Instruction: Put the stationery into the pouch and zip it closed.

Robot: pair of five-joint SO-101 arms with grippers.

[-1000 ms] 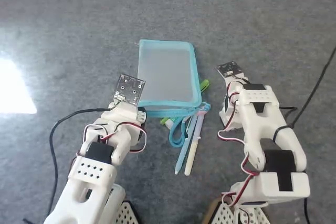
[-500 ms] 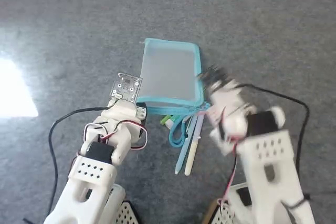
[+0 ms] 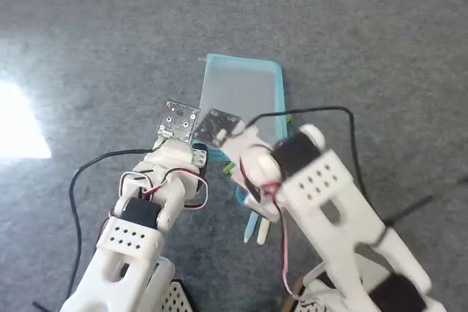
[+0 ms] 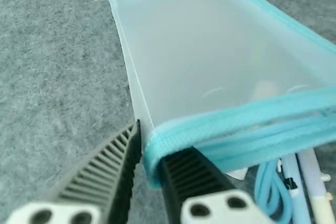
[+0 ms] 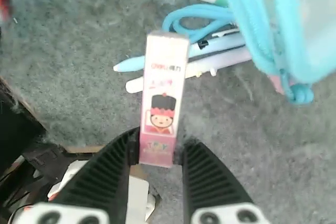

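Two grips noted: left fingers (image 4: 107,169) clamped on pouch (image 4: 210,61) corner, right fingers (image 5: 105,177) on pink box (image 5: 164,93). Box likely jammed if mouth is left flat.

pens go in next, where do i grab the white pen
Probably the white pen near its free end, from above, pinching across the barrel: it lies flat beside the blue pen, its other end crowded by the pouch.
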